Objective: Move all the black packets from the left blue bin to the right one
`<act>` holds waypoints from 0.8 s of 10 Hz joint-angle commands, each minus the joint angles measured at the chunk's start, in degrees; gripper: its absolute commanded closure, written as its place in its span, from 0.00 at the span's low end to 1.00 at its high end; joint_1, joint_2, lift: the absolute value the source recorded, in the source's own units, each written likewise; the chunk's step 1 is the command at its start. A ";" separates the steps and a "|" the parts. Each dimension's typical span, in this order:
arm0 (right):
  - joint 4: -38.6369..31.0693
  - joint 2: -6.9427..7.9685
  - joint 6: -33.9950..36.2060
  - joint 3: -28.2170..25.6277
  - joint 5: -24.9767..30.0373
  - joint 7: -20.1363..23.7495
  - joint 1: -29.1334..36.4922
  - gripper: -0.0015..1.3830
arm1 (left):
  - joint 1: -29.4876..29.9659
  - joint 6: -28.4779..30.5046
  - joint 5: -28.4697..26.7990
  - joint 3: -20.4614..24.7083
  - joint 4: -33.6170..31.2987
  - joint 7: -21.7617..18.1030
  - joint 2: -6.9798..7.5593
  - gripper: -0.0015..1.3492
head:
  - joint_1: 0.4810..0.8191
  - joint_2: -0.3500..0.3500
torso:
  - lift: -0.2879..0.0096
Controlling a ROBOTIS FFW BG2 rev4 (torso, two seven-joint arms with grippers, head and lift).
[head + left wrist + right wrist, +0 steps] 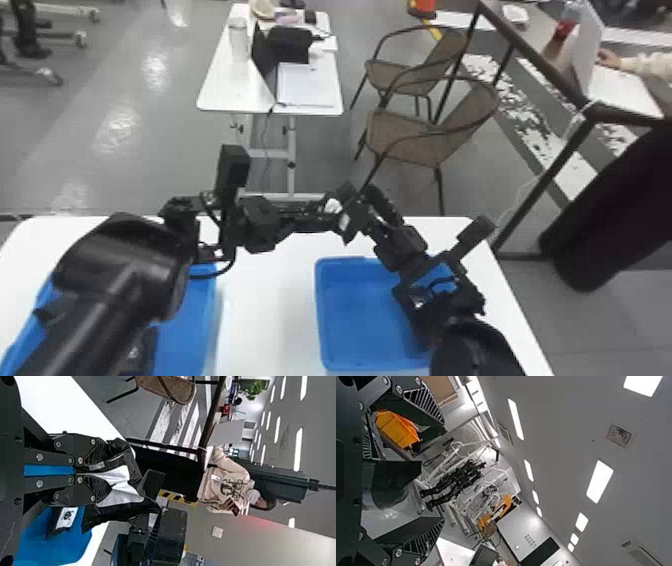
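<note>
Beyond the far edge of the right bin (350,310), the left gripper (104,470) pinches a packet (121,489), while the right gripper (443,471) stands open around it, seemingly for a handover. The job looks partway along: dark shapes, likely packets, remain in the left bin (197,320). The left wrist view reveals another packet (65,518) in a bin, probably the right one, where the right arm blocks the head view.

Glossy black arms, looped cables (silvery screws too).
</note>
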 commanded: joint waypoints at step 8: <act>2.29 0.76 -1.58 1.79 0.97 -2.46 -0.45 0.92 | -0.51 -0.34 1.62 -1.22 0.75 -0.16 -1.54 0.81 | 0.63 0.27 | 0.97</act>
